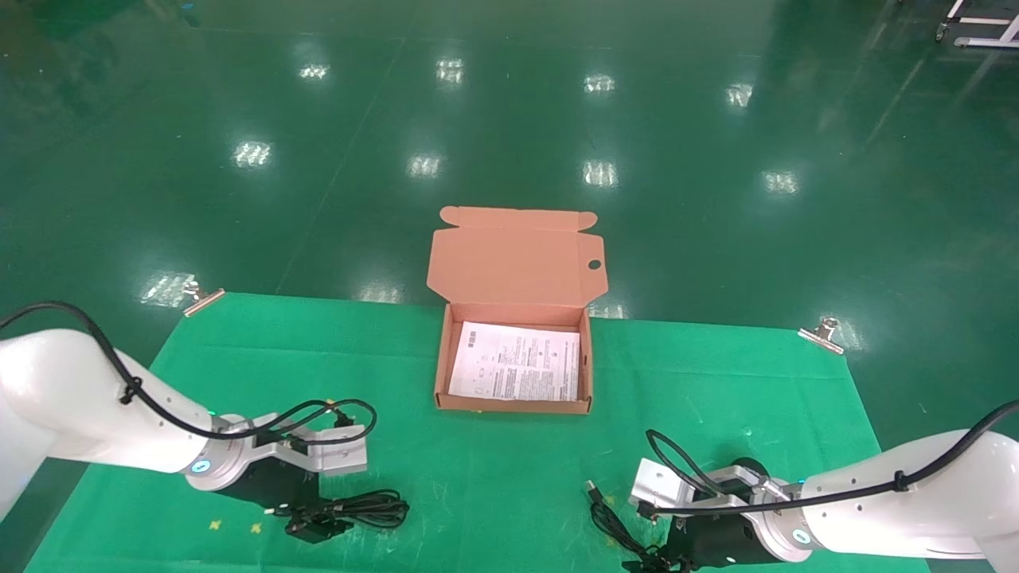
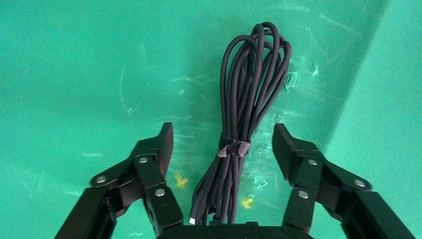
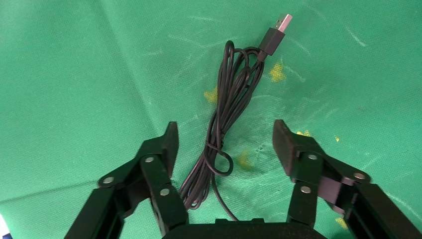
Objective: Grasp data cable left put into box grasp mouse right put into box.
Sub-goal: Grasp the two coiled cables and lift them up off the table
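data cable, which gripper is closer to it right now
Left. The left gripper hangs right over the data cable, open fingers either side of its tied middle. The right gripper is across the green mat, open over the mouse's cord.

The right end effector (image 1: 691,549) is covering the mouse, so only its cord (image 3: 224,119) and plug (image 3: 276,31) are showing beside it. The left end effector (image 1: 306,521) is hiding the near end of the data cable (image 2: 246,114). The near edge of the worktop (image 1: 493,477) is being cut off below both.
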Controlling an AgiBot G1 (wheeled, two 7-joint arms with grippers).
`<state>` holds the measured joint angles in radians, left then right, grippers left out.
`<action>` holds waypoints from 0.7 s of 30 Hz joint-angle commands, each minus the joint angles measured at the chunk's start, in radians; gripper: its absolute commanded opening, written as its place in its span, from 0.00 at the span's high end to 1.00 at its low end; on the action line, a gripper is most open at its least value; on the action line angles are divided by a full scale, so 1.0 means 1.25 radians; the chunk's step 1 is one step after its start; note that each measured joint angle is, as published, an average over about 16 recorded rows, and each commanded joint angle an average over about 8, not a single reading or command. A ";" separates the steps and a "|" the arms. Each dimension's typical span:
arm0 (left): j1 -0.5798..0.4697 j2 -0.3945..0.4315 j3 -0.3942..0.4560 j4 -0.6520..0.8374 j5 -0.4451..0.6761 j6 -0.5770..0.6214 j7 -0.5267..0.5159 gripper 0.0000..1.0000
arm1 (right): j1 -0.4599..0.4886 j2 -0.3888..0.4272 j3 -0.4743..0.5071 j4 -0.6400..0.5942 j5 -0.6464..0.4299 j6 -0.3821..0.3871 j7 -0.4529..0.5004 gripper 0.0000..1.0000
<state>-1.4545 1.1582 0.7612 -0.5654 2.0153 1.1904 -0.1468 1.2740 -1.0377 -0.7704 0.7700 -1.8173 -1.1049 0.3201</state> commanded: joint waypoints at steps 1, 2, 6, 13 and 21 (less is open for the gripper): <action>0.000 0.000 0.000 -0.001 0.001 0.000 0.000 1.00 | 0.000 0.001 0.000 0.001 0.000 0.000 0.000 1.00; 0.000 0.000 0.000 -0.001 0.001 0.000 0.000 1.00 | 0.000 0.001 0.000 0.001 -0.001 0.000 0.000 1.00; 0.000 -0.001 0.001 -0.002 0.001 0.001 -0.001 1.00 | 0.000 0.001 0.000 0.002 -0.001 -0.001 0.001 1.00; 0.001 -0.001 0.001 -0.003 0.002 0.001 -0.001 1.00 | 0.001 0.001 -0.001 0.003 -0.002 -0.001 0.001 1.00; 0.001 -0.001 0.001 -0.004 0.002 0.001 -0.001 1.00 | 0.001 0.002 -0.001 0.004 -0.002 -0.001 0.001 1.00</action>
<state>-1.4533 1.1567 0.7628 -0.5703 2.0180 1.1920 -0.1484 1.2748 -1.0354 -0.7717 0.7750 -1.8197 -1.1066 0.3216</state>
